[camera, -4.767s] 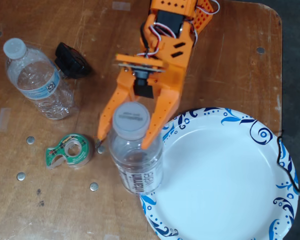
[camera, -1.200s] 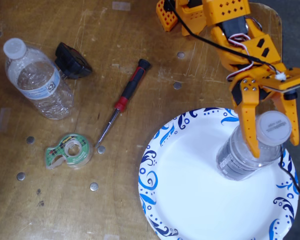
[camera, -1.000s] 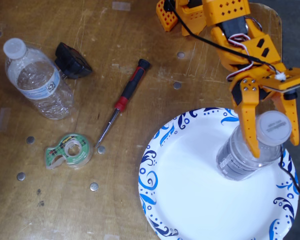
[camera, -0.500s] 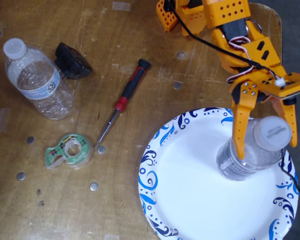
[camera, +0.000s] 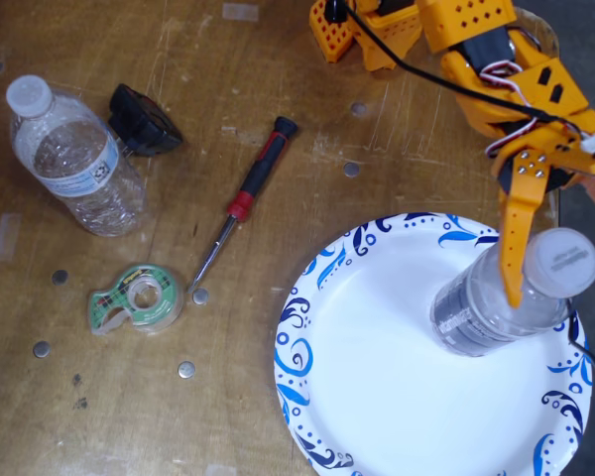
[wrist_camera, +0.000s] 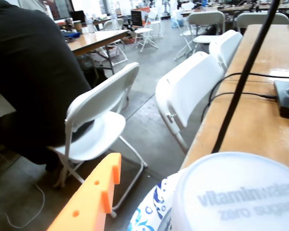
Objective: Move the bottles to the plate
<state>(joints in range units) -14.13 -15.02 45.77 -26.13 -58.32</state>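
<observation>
One clear bottle (camera: 481,312) with a white cap stands upright on the right part of the white, blue-rimmed plate (camera: 377,367). My orange gripper (camera: 524,296) is at this bottle, one finger (camera: 514,238) running down its left side; the other finger is hidden. In the wrist view the bottle's cap (wrist_camera: 236,192) fills the bottom right, and a gap showing the plate rim (wrist_camera: 151,207) separates it from the orange finger (wrist_camera: 94,199), so the jaws look open. The second bottle (camera: 74,159) stands on the table at the far left, away from the plate.
A green tape dispenser (camera: 139,297), a red-and-black screwdriver (camera: 243,203) and a small black object (camera: 144,119) lie between the second bottle and the plate. The arm's base (camera: 377,25) is at the top. The wrist view shows white folding chairs (wrist_camera: 101,120) beyond the table edge.
</observation>
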